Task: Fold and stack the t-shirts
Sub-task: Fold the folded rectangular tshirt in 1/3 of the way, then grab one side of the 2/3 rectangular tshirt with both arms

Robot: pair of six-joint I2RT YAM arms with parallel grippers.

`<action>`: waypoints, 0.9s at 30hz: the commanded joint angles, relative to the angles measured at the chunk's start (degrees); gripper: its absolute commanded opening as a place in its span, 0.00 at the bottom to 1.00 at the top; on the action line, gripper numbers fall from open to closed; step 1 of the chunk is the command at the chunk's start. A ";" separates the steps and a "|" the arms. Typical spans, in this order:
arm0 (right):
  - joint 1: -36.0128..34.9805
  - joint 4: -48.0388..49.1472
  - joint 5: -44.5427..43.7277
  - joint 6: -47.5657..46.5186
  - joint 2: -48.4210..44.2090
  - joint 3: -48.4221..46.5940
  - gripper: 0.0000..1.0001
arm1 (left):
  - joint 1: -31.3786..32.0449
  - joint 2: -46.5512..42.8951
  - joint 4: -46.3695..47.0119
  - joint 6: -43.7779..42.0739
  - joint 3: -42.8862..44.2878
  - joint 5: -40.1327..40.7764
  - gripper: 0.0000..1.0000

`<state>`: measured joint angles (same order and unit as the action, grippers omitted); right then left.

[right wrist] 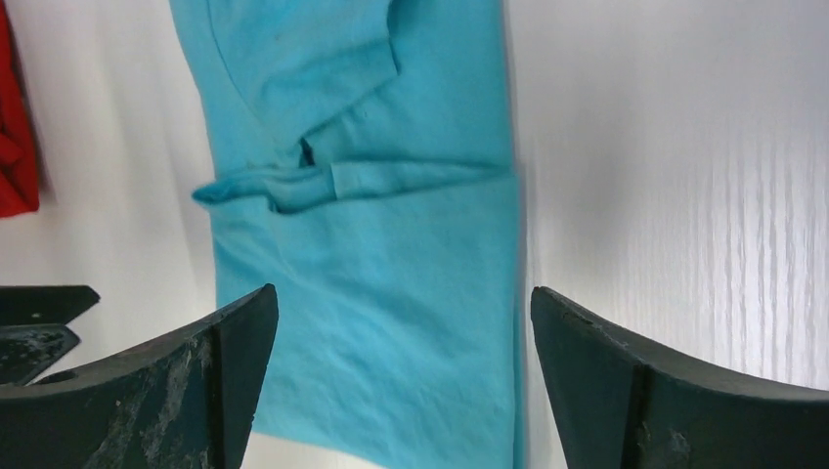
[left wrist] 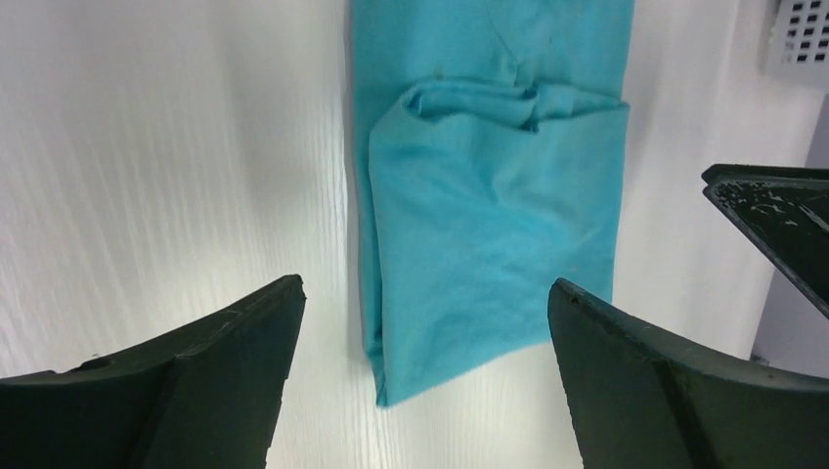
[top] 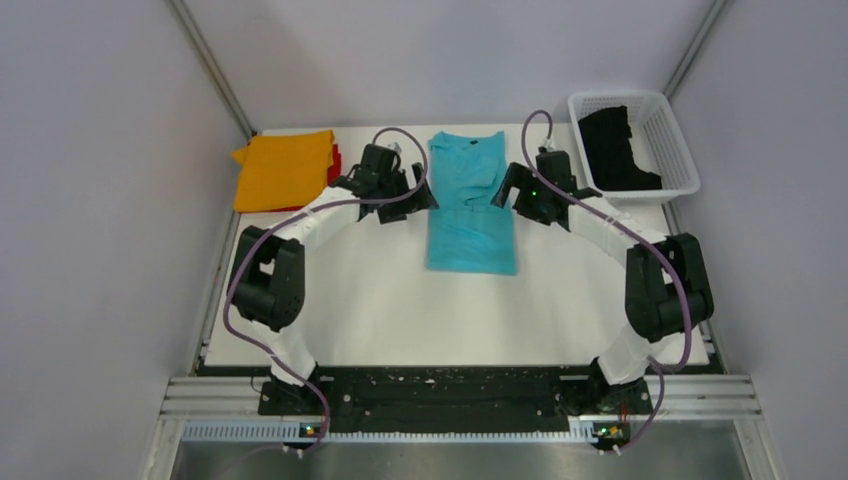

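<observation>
The turquoise-blue t-shirt point(top: 470, 205) lies at mid-table, folded lengthwise into a narrow strip with its sleeves tucked in. My left gripper point(top: 417, 196) is open and empty at its left edge. My right gripper point(top: 508, 186) is open and empty at its right edge. The left wrist view shows the shirt point(left wrist: 489, 215) below the open left gripper point(left wrist: 425, 303). The right wrist view shows it point(right wrist: 381, 293) below the open right gripper point(right wrist: 403, 313). A folded orange t-shirt point(top: 285, 168) lies on a red one point(top: 335, 160) at the back left. The black t-shirt point(top: 615, 150) is in the basket.
The white mesh basket point(top: 672, 125) stands at the back right corner and shows in the left wrist view point(left wrist: 802, 29). The red t-shirt's edge point(right wrist: 15, 137) shows in the right wrist view. Grey walls close in the table on three sides.
</observation>
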<state>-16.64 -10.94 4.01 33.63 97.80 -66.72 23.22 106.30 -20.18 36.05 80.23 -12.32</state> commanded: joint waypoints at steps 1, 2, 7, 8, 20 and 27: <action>0.53 -2.33 2.79 -0.36 -7.67 7.34 0.99 | 0.10 -7.42 4.45 2.45 -9.47 -2.91 0.99; 0.48 -2.53 3.22 -0.25 -9.64 9.57 0.99 | 0.21 -8.43 5.83 3.30 -11.84 -3.65 0.99; 0.49 -2.84 3.98 0.80 -16.03 18.24 0.99 | 2.04 -9.75 9.53 5.89 -18.86 -4.72 0.99; 0.51 -2.81 4.02 1.09 -16.96 19.44 0.99 | 2.41 -9.49 9.81 6.33 -19.41 -4.70 0.99; 0.48 -1.41 4.17 3.09 -20.25 25.38 0.99 | 4.99 -5.51 15.10 11.76 -24.72 -5.54 0.65; 0.54 -1.36 4.12 3.54 -20.64 26.48 0.99 | 5.26 -3.41 15.37 12.74 -25.73 -4.65 0.42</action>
<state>-16.62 -14.11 8.05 36.36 79.46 -40.73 28.23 101.38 -6.90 48.01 55.27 -17.12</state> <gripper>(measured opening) 0.985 0.479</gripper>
